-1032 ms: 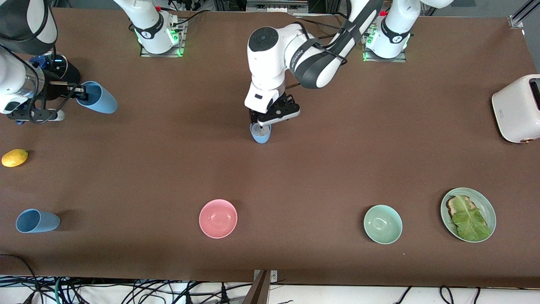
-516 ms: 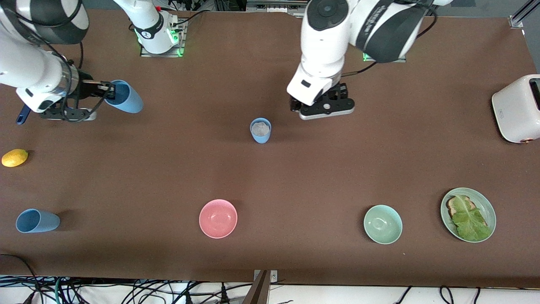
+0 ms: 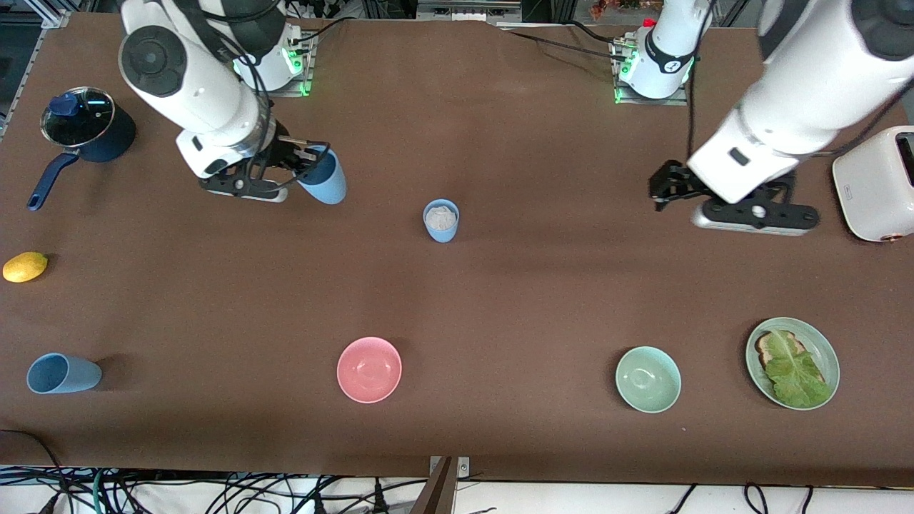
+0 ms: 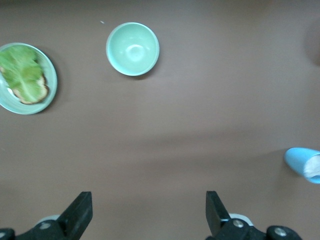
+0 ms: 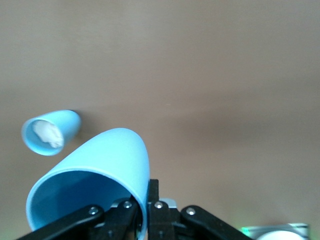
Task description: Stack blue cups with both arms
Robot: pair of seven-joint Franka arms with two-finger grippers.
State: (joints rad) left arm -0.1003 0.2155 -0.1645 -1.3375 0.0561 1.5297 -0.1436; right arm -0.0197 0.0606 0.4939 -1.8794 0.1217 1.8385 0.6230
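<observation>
Blue cups sit apart: we see our right tool (image 3: 303, 165) pinching the rim of one sky-blue tapered plastic cup (image 3: 325, 182), tilted above the brown bench (image 3: 500, 285). A second small blue cup (image 3: 441, 220) stands upright mid-bench with something pale inside. Our left tool (image 3: 668, 193) hangs wide open and empty near the white toaster (image 3: 877, 184).
</observation>
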